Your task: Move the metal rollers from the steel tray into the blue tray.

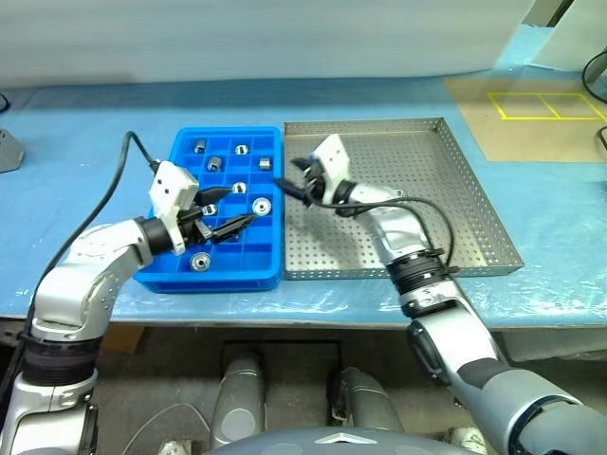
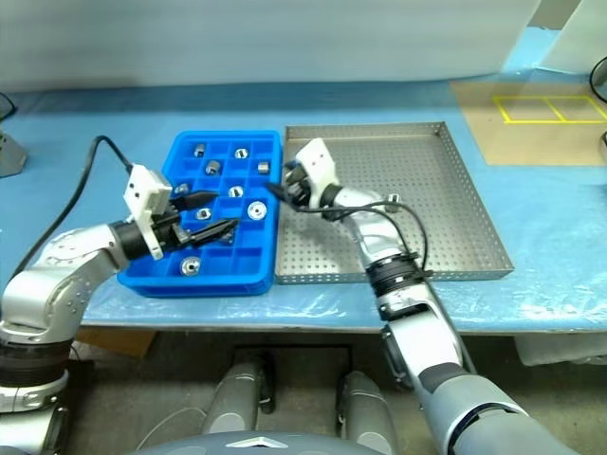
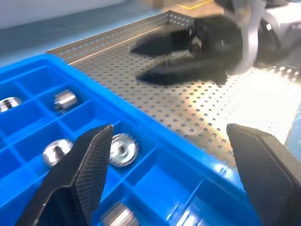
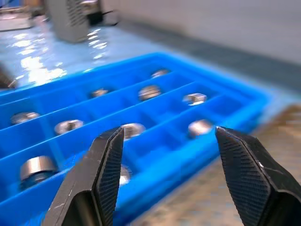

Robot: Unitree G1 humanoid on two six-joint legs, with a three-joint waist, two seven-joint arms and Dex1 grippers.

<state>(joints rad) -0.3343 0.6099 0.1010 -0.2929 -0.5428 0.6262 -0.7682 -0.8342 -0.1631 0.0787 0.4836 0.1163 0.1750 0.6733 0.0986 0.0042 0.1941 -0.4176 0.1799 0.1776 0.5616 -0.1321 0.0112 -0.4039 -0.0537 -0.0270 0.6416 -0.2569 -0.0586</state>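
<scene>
Pale blue sheeting (image 1: pixel 85 133) covers the table on which both trays sit side by side, the blue tray (image 1: pixel 224 275) left of the steel tray (image 1: pixel 474 204), their long rims touching.

Over the near half of the blue tray hangs the left gripper (image 1: pixel 220 216), its two black fingers spread wide with nothing between them, pointing across the compartments toward the steel tray. The metal rollers (image 1: pixel 262 205) lie one to a compartment in the blue tray: I count about eight, four in the far rows, at least three in the middle and at least one near the front rim by the left gripper; the fingers may hide another.

At the shared rim, just on the steel-tray side, sits the right gripper (image 1: pixel 285 186), aimed back at the blue tray, its fingers apart and empty as the right wrist view shows.

On the steel tray's perforated floor I count one roller, though the right arm covers a strip of it. By my judgement the transfer is nearly finished; the remaining roller lies behind the right gripper, nearer that arm than the left.
</scene>
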